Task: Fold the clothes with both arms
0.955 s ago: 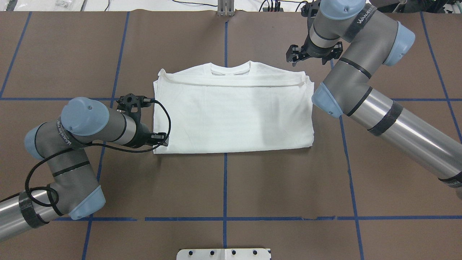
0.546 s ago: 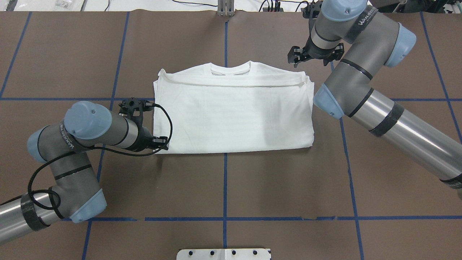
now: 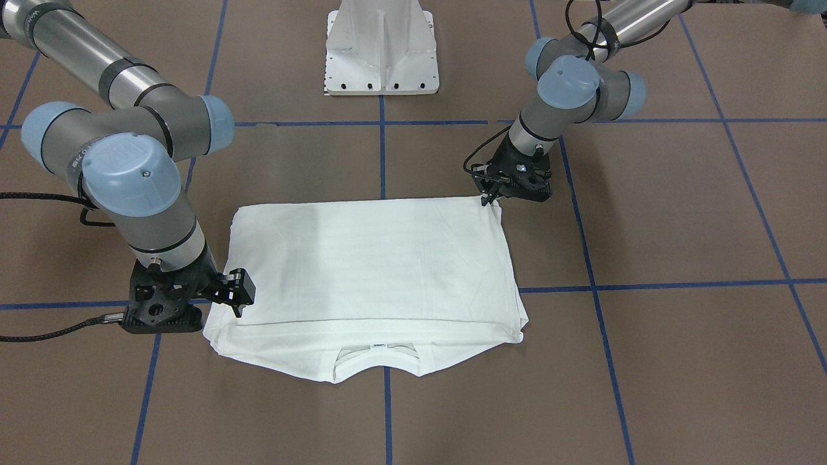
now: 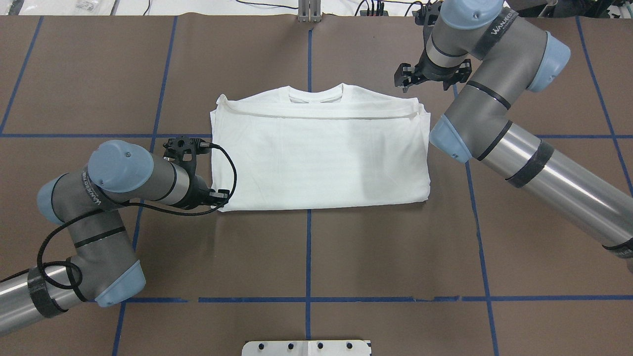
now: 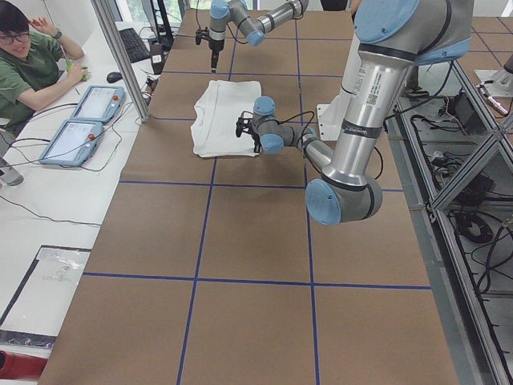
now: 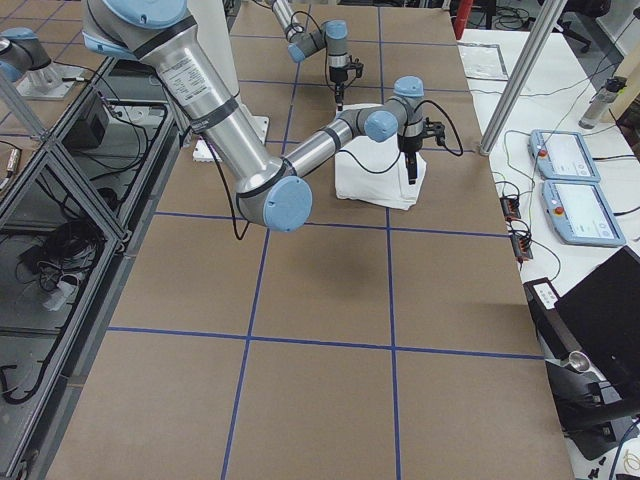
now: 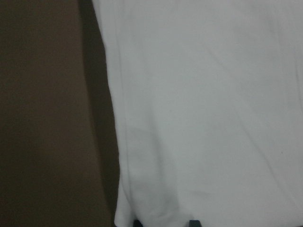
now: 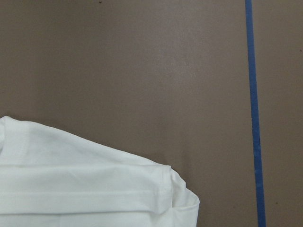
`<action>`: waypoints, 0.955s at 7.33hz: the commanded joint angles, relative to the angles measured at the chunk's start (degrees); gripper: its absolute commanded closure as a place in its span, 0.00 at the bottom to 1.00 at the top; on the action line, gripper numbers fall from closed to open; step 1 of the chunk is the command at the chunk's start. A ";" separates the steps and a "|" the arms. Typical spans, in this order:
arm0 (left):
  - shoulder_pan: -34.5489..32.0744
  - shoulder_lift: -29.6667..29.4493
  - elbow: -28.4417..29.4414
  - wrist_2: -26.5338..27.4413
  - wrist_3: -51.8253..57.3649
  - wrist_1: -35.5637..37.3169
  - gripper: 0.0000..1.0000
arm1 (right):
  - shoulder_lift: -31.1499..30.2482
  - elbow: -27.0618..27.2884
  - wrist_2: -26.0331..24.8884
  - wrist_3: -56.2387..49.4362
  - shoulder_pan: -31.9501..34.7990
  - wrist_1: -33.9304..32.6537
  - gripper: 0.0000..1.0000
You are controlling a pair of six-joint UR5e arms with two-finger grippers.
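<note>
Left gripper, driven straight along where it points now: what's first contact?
The T-shirt. The left gripper points down at the cloth just inside its side edge, near the corner closest to the robot. In the wrist view both fingertips sit over white fabric, with bare table alongside. Remaining gap unclear.

T-shirt (image 4: pixel 316 163): matt white cloth, ribbed collar (image 4: pixel 316 94). Tabletop (image 4: pixel 395 247): matt brown paper, blue tape lines (image 4: pixel 308 257). Left arm (image 4: pixel 15 294), right arm (image 4: pixel 568 190): shiny smooth metal tubes, light-blue plastic caps (image 4: pixel 118 163). Pedestal (image 3: pixel 381 51): white glossy metal.
</note>
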 commanded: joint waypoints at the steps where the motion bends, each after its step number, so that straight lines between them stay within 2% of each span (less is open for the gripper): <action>1: -0.80 2.92 -2.73 -0.42 0.88 0.30 1.00 | 0.00 0.00 0.00 0.00 0.00 0.00 0.00; 2: -3.24 5.73 -4.84 -0.42 3.58 0.39 1.00 | 0.00 0.18 0.00 0.00 0.00 -0.09 0.00; 4: -12.79 6.90 -1.90 -0.42 15.59 1.44 1.00 | 0.09 0.44 0.00 0.35 -0.26 0.00 0.00; 5: -18.07 5.68 2.39 -0.42 23.83 3.10 1.00 | 0.26 1.14 0.00 0.52 -0.70 -0.17 0.00; 6: -22.99 0.28 10.35 -0.33 29.13 3.20 1.00 | 0.35 1.67 -0.09 0.79 -1.49 -0.17 0.00; 7: -25.48 -6.39 20.70 -0.07 32.06 2.86 1.00 | 0.35 2.11 -0.09 0.88 -1.76 -0.09 0.00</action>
